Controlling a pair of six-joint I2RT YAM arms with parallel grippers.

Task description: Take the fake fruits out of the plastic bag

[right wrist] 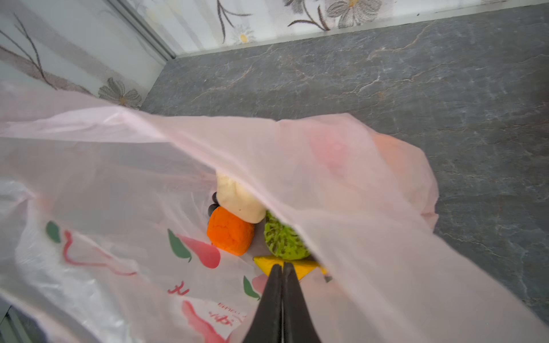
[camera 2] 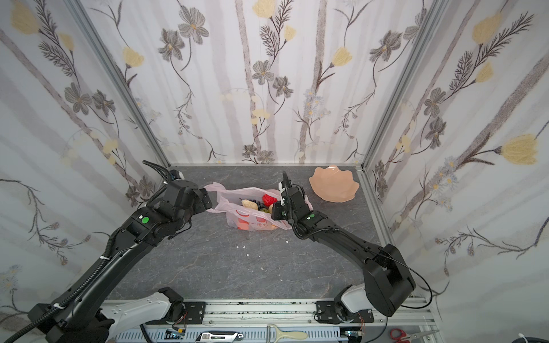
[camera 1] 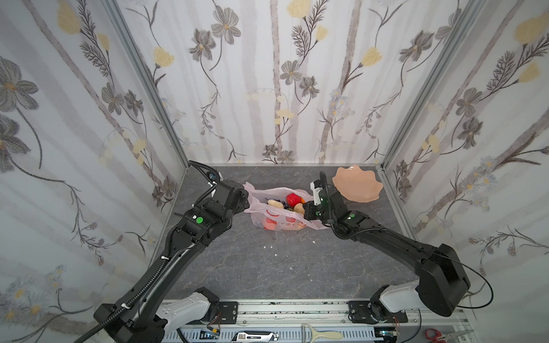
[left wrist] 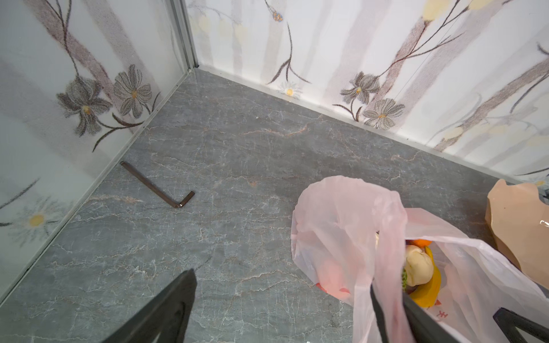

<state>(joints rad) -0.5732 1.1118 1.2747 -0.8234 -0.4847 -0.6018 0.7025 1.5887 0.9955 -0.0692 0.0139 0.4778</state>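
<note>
Ideally, with the fake fruits point(camera 1: 293, 199) inside the translucent pink plastic bag point(camera 1: 279, 224) on the tabletop point(camera 1: 282, 267), the spread left gripper point(left wrist: 282, 283) should steady its handle point(left wrist: 335, 213) while the pressed-together right gripper point(right wrist: 282, 265) parts around the yellow banana point(right wrist: 306, 268).

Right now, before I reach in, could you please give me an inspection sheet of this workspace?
Surface: grey marble-pattern table, a few white crumbs.
Job's things: pink plastic bag open; red apple, orange, green bumpy fruit, banana inside.
Clutter: hex key by the wall; peach dish.
Grippers: left gripper open at a bag handle; right gripper shut, inside bag, at banana.
Cables: black conduit along left arm.
Surroundings: floral walls; peeler, scissors on front rail.
</note>
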